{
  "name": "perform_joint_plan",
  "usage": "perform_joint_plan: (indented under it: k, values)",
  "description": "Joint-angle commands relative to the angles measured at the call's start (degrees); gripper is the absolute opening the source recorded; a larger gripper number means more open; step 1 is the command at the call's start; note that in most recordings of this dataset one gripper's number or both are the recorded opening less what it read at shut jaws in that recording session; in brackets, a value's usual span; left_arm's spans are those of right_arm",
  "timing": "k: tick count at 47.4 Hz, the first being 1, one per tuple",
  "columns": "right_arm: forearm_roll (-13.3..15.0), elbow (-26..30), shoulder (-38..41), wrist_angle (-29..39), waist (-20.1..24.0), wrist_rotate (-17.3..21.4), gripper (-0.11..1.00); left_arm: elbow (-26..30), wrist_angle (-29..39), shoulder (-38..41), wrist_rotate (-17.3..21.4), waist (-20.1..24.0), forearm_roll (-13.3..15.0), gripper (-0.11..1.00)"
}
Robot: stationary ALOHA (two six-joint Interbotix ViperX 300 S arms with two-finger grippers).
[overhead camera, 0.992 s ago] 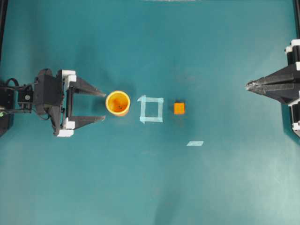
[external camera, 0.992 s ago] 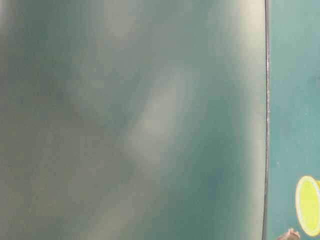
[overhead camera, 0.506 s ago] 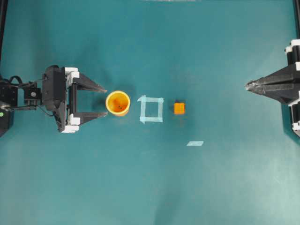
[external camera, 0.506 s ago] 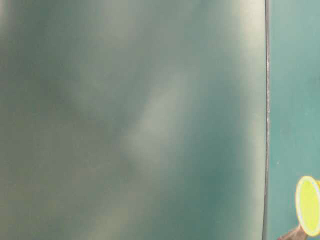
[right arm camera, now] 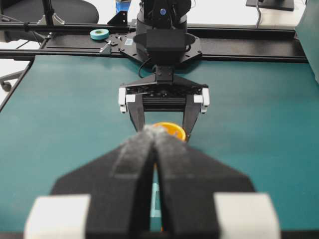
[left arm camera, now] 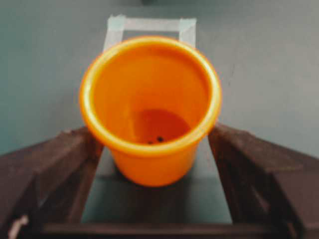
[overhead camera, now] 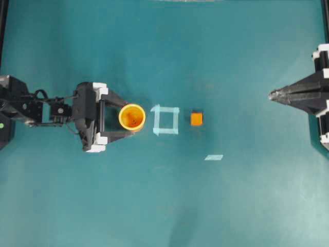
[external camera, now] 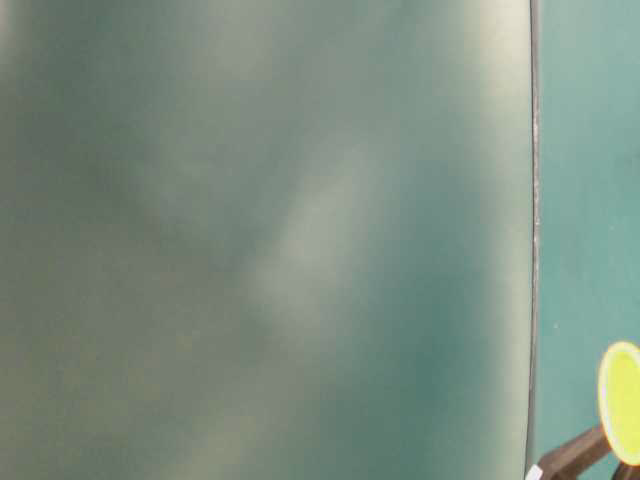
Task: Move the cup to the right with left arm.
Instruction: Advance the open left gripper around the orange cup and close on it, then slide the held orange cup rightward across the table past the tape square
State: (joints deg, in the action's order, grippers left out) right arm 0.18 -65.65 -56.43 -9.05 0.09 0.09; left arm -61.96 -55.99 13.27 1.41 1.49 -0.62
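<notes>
Orange plastic, thin-walled and open-topped: the small round yellow-orange plastic cup (overhead camera: 132, 117) stands upright on the teal table (overhead camera: 164, 206), between the spread black fingers of my left gripper (overhead camera: 123, 117), whose jaws are wide apart and hold nothing yet. From my wrist view the cup (left arm camera: 150, 107) sits centred, a finger (left arm camera: 50, 167) on each side, close to its wall but not pressing it as far as I can tell. Just to its right lies a pale blue tape square (overhead camera: 166, 120), then a small orange cube (overhead camera: 196, 119), and a loose strip of tape (overhead camera: 214, 157) farther off. I judge the cup light, stiff enough to bear a gentle squeeze, smooth and tapering toward the base, so it could slip or tip. The best hold looks to be low to mid-wall, across its width, beneath the flared rim. My right gripper (overhead camera: 273, 94) rests pinched to a point at the far side, holding nothing.
</notes>
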Motion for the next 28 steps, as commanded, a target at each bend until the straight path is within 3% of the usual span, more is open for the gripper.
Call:
perform_joint_plan:
  k: [1,17,28]
  values:
    - [0.1,1.9,0.1,-0.2,0.1,0.1,-0.01,1.1,-0.4,-0.2,0.0,-0.1,-0.2,0.79]
    - [0.1,1.9,0.2,-0.2,0.1,0.1,-0.01,2.1,-1.0,0.0,0.1,0.3,-0.2,0.78]
    - [0.1,1.9,0.3,-0.2,0.1,0.1,-0.01,2.3,-0.9,0.1,0.4,0.3,-0.2,0.70]
